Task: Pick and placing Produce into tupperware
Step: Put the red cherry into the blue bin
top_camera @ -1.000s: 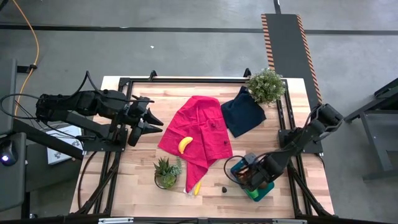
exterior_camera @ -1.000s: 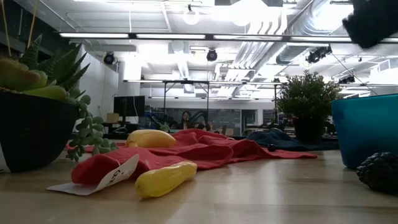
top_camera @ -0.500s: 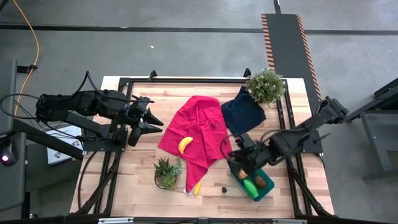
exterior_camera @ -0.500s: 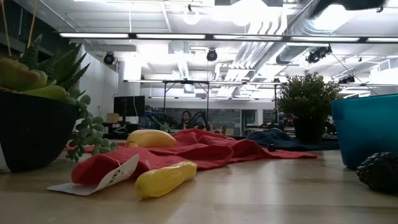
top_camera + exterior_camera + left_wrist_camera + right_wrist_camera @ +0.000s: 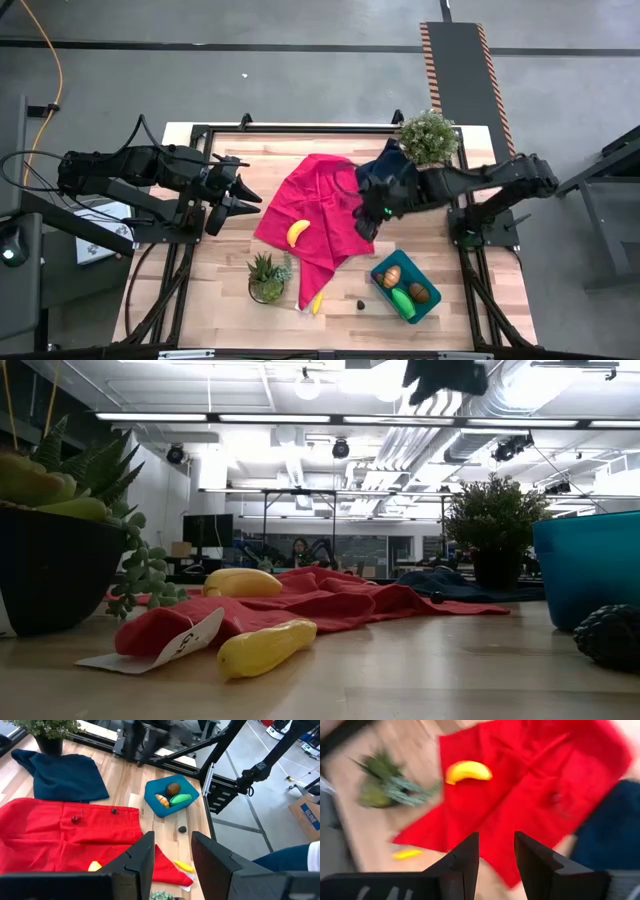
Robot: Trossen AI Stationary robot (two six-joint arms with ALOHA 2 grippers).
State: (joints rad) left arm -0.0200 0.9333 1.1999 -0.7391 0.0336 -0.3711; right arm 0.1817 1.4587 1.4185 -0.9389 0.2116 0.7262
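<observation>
Red cloth (image 5: 318, 205) — banana (image 5: 296, 232) beyond right gripper (image 5: 366, 218)

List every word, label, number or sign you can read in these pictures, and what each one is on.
White tag at the red cloth's edge, low view: dark marks, too small and tilted to read.
Cardboard box on the floor, left wrist view: dark print, too blurred to read.
Nothing readable on the teal tub, the produce or the arms.

Right gripper (image 5: 366, 213) hangs empty over the red cloth (image 5: 318, 205); banana (image 5: 296, 232) beside it, tupperware (image 5: 408, 305) behind.
</observation>
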